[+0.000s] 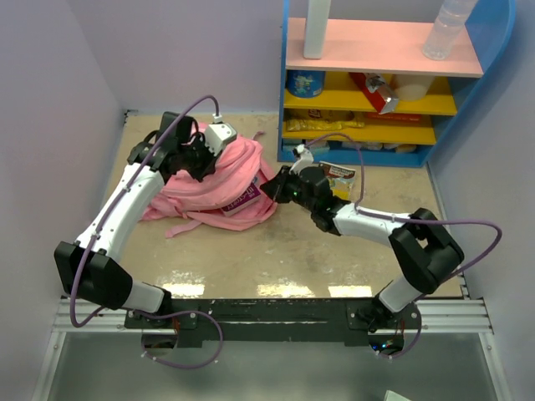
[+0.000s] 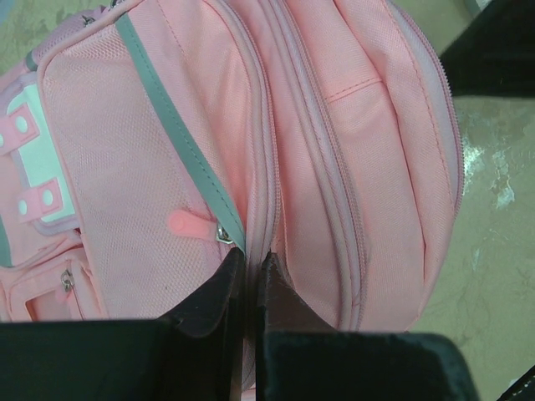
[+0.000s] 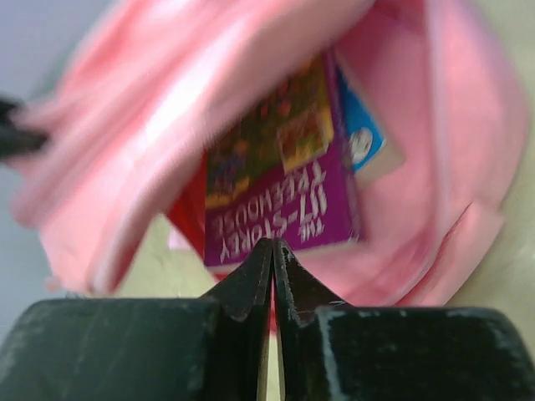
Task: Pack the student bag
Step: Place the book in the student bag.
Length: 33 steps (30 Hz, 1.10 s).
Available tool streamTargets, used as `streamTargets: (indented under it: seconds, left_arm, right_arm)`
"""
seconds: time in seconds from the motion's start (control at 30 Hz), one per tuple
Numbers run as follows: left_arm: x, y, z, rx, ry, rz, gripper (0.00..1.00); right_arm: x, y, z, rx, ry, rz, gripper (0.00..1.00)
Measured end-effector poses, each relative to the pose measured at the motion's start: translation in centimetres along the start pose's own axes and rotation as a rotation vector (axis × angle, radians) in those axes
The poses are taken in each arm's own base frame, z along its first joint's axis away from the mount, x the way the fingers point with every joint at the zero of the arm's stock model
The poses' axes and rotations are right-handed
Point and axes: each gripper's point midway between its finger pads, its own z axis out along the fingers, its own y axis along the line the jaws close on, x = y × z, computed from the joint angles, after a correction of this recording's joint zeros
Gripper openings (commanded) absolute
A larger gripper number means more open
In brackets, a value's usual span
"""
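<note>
The backpack (image 1: 217,180) slumps on the counter (image 1: 292,251) left of the shelf (image 1: 368,109), left end effector (image 2: 251,271) clamped on its seam. The right end effector (image 3: 273,251), closed and empty on the shelf side, should push the book (image 3: 276,192) squarely deeper.

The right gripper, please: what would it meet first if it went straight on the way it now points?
Most likely the purple book in the open student bag; the shut right gripper points straight at it, though blur leaves depth unclear.

Matt pink woven cloth on student bag (image 2: 351,125), w/ mesh panel (image 2: 125,167), metal zip pull (image 2: 223,235). Book (image 3: 280,192): glossy paper cover. Desk (image 1: 276,251): shiny, scuffed.
</note>
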Motion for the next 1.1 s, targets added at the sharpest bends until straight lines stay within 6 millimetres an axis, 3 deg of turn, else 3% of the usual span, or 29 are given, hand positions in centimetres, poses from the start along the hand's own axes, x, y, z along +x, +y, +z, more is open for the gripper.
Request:
streamTargets:
  seconds: [0.13, 0.3, 0.6, 0.77, 1.1]
  left_arm:
    - [-0.4, 0.1, -0.3, -0.001, -0.006, -0.001, 0.00]
    - [-0.5, -0.1, -0.5, 0.015, -0.009, -0.005, 0.00]
    - [-0.4, -0.5, -0.8, 0.041, -0.004, 0.004, 0.00]
    - [-0.5, -0.5, -1.1, 0.056, -0.010, 0.015, 0.00]
    - [-0.5, -1.1, -1.5, 0.103, -0.015, 0.051, 0.00]
  right_arm:
    - [5.5, -1.6, 0.1, 0.035, 0.117, -0.013, 0.00]
    - [8.6, -4.8, 1.0, 0.117, 0.192, -0.004, 0.00]
    - [9.1, -5.7, 5.0, 0.149, 0.206, 0.029, 0.00]
    - [8.1, -5.6, 7.8, 0.168, 0.162, 0.083, 0.00]
    - [6.7, -5.8, 11.0, 0.205, 0.076, 0.196, 0.00]
